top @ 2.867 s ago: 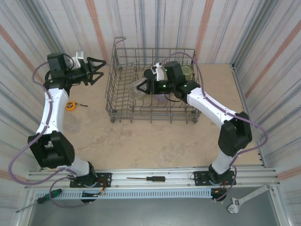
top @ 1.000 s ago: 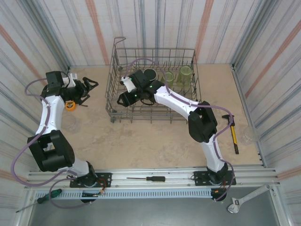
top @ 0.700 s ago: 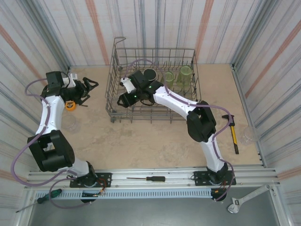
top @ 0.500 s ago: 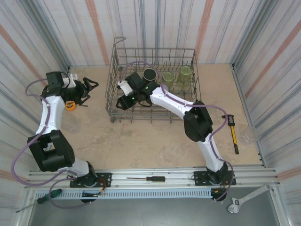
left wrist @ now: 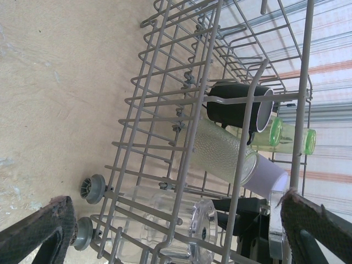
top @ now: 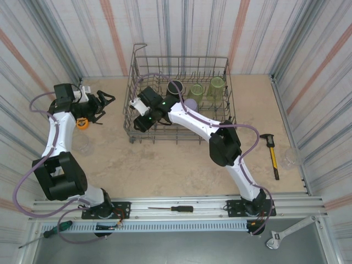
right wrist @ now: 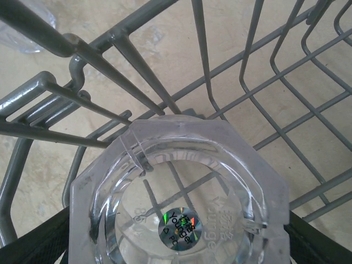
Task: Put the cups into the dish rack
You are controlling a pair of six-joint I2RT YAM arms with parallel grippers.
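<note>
- Your right tool point(top: 141, 120) reaches down inside the dish rack point(top: 181, 135), at its near left corner, and is closed to the width of a clear cup point(right wrist: 181, 203), a finger pressing on each side
- The cup's base faces the wrist camera and its mouth points toward the rack's wires, so I judge you are setting it in upside down to drain
- That corner looks chosen because it is free: the black mug point(top: 175, 88), the lavender cup point(top: 191, 104) and the green tumblers point(top: 196, 91) already take up the far and middle part of the rack
- Your left tool point(top: 104, 102) hangs over the bench point(top: 165, 165) just outside the rack's left wall, spread wide with nothing in it, probably parked there to keep out of the right arm's way
- Before you let go, seat the cup between the tines point(right wrist: 137, 82); a rim that catches on one could tip it
- What looks like another clear cup point(top: 82, 144) stands on the bench beside the left arm, not yet loaded
</note>
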